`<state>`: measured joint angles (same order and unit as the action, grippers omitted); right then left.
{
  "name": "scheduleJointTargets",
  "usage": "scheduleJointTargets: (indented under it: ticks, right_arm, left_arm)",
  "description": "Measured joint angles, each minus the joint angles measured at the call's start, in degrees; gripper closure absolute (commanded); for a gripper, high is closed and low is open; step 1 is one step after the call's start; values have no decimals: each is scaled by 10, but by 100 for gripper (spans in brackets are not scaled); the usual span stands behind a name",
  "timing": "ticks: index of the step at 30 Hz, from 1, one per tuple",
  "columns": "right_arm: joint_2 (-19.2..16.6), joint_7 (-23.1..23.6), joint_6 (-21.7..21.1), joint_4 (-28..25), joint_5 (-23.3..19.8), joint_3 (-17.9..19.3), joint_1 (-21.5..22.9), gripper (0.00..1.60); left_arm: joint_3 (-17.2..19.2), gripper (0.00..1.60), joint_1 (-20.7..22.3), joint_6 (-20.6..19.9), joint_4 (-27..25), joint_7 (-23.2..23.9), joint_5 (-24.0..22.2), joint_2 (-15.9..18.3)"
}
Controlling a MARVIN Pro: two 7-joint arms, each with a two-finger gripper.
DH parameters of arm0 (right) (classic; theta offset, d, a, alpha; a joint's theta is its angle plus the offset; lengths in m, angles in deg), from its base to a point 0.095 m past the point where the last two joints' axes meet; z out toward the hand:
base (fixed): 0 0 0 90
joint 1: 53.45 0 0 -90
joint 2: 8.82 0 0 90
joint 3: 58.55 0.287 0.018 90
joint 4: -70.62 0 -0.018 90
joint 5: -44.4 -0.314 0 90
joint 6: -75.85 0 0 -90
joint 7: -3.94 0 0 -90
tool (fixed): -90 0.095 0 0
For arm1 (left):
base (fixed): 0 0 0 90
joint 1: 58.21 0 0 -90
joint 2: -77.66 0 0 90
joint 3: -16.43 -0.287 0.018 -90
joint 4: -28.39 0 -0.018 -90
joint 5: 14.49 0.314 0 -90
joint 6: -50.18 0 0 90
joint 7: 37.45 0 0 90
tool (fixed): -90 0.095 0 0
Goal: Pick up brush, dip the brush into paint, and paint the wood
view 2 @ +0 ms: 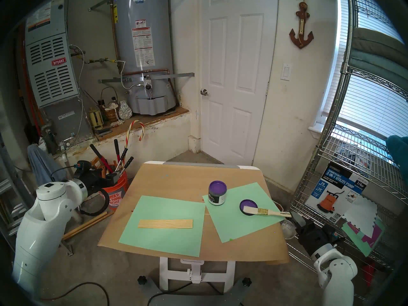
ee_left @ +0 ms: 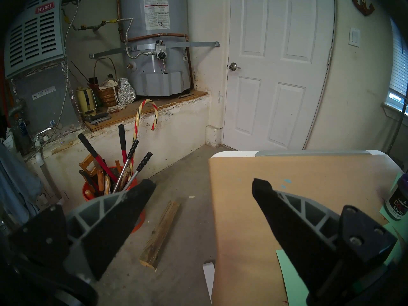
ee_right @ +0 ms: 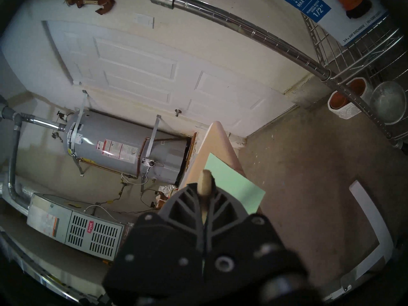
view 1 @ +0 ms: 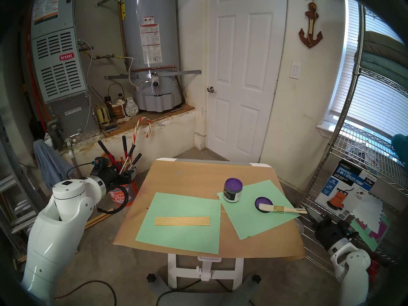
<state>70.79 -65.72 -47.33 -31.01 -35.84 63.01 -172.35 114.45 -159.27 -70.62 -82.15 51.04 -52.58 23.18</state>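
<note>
- gripped the handle tip of the brush [view 1: 278, 208] in the right tool [ee_right: 204, 185], jaws narrow, at the bench's [view 1: 198, 173] right edge.
- rested the white bristles on the upturned lid [view 1: 263, 200], purple inside, on the right green sheet [view 1: 254, 221].
- stood the open jar [view 1: 233, 194] of purple paint [view 1: 233, 183] just left of the lid, at that sheet's far corner.
- laid the wood [view 1: 182, 221], pale yellow and striped, flat on the left green sheet [view 1: 176, 239].
- held the left tool [ee_left: 203, 186] wide and empty, off the bench's left side.
</note>
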Motion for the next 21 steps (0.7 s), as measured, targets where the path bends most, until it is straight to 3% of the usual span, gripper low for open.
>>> scheduleJointTargets:
  ticks: [21]
  right_arm:
    - [5,3,-17,-87,-20,45,-11,160]
  left_arm:
    - [0,0,0,0,0,0,0,0]
